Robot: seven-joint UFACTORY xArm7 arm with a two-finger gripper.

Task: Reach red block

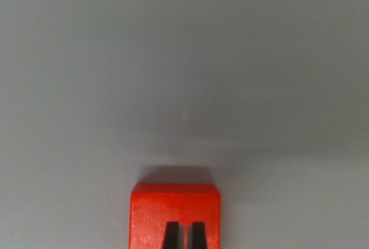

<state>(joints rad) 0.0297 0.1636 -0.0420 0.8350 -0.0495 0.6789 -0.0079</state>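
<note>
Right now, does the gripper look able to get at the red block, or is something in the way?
Probably yes. The red block sits at the bottom centre of the wrist view, directly by the gripper tips, and nothing else lies on the grey surface around it. Contact can't be confirmed.

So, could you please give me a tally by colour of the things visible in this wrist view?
Red: 1, the red block
Black: 1, the gripper, two fingertips over the block
Grey: 1, the table
Total: 3
</note>
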